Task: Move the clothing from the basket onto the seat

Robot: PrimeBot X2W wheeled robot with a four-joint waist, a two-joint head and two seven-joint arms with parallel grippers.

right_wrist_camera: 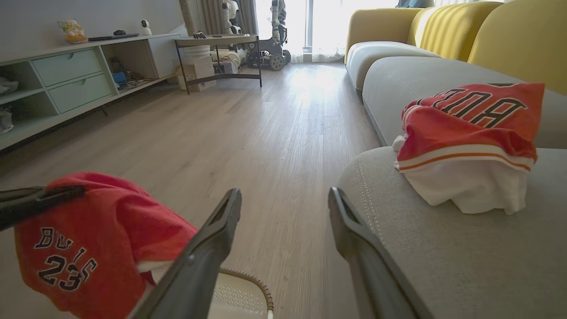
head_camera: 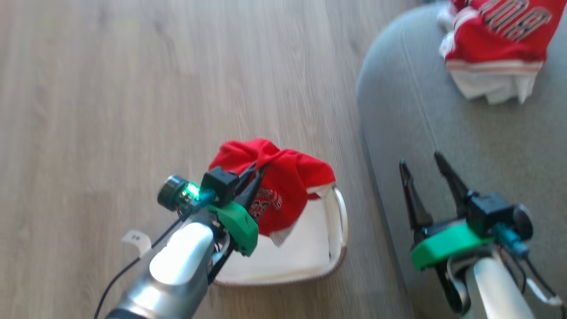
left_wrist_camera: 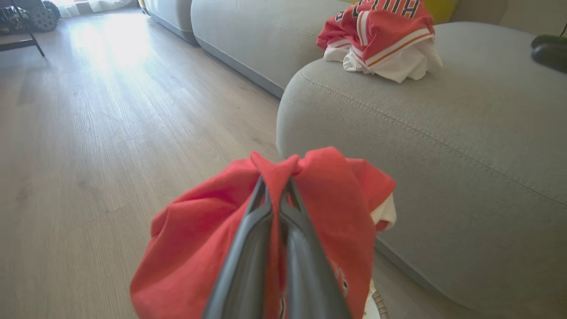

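Inspector: Floor [head_camera: 133, 88]?
Assessor: Wood-grain planks, low sheen.
Inspector: Seat [head_camera: 465, 155]?
Assessor: Grey woven cloth, slightly rough, stitched seam.
Inspector: Hanging jersey [head_camera: 283, 186], basket [head_camera: 310, 261]?
Assessor: Soft matt red cloth; smooth white plastic, woven brown rim.
Inspector: Left forearm [head_camera: 177, 261]?
Assessor: Glossy silver casing.

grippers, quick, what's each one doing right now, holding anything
left gripper: shut on a red jersey, which hangs over the basket
right gripper: open, holding nothing

hanging jersey [right_wrist_camera: 88, 248]: "BULLS" creased, "23" | second jersey [right_wrist_camera: 469, 133] on seat [right_wrist_camera: 443, 266]: upside-down letters, partly hidden
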